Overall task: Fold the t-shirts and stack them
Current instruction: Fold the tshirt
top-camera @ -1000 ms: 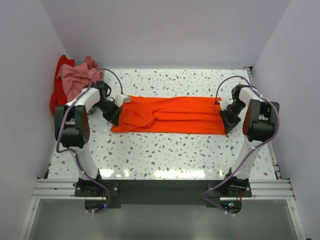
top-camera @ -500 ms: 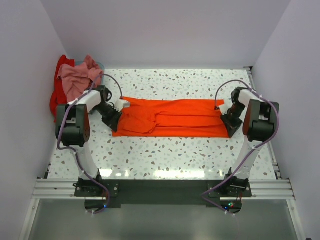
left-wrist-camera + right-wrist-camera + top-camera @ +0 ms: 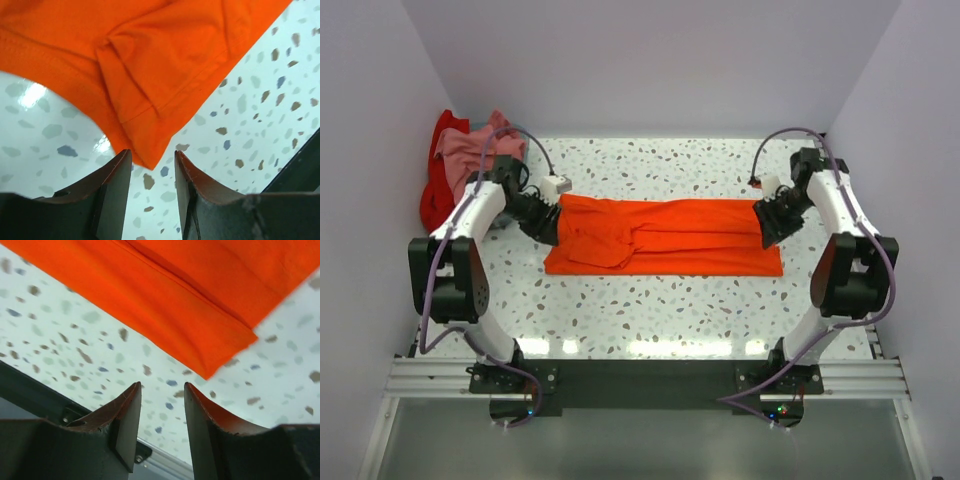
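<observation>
The bright orange t-shirt [image 3: 665, 235] lies flat in the middle of the table, folded into a long strip running left to right. My left gripper [image 3: 552, 226] is at its left end, open and empty. In the left wrist view a shirt corner [image 3: 150, 65] lies just ahead of the left gripper [image 3: 152, 167]. My right gripper [image 3: 768, 226] is at the right end, open and empty. In the right wrist view the shirt's folded corner [image 3: 200, 305] lies ahead of the right gripper [image 3: 162, 392]. The dusty pink t-shirt [image 3: 470, 155] and the red t-shirt [image 3: 433, 195] lie crumpled at the far left.
White walls close in the speckled table [image 3: 650, 300] on the left, back and right. A metal rail [image 3: 640, 375] carrying both arm bases runs along the near edge. The table's edge frame [image 3: 150, 457] shows under the right gripper.
Both arms have swung their elbows outward and upward. Both grippers stay at the ends of the orange shirt, which has shifted slightly and lies a little flatter.
</observation>
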`<state>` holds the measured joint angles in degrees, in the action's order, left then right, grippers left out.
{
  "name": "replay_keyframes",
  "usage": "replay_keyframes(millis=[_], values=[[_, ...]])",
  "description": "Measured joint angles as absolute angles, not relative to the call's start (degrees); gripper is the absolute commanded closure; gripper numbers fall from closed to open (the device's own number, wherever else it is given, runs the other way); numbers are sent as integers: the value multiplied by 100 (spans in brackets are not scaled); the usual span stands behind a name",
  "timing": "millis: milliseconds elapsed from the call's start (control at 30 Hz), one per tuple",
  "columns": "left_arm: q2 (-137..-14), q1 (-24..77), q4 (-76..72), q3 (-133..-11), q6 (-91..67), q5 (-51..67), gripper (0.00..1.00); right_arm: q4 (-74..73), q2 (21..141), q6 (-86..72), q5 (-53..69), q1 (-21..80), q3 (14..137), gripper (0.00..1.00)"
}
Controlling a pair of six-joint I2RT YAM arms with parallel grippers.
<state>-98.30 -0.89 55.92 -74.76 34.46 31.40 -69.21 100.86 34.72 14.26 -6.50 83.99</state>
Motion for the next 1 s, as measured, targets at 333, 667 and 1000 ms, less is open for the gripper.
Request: replay_keyframes(millis=[333,667,1000], values=[[-9826,239,5070,-6796,2558,3559,48,-4790,10027,982,2952,1549,8243,55],[-10206,248,4198,-6584,1815,3487,47,-2276,11159,-1756,3190,3144,8099,52],[-10372,266,3883,-6361,1542,3489,51,-1721,11878,-3089,3083,3712,8106,53]])
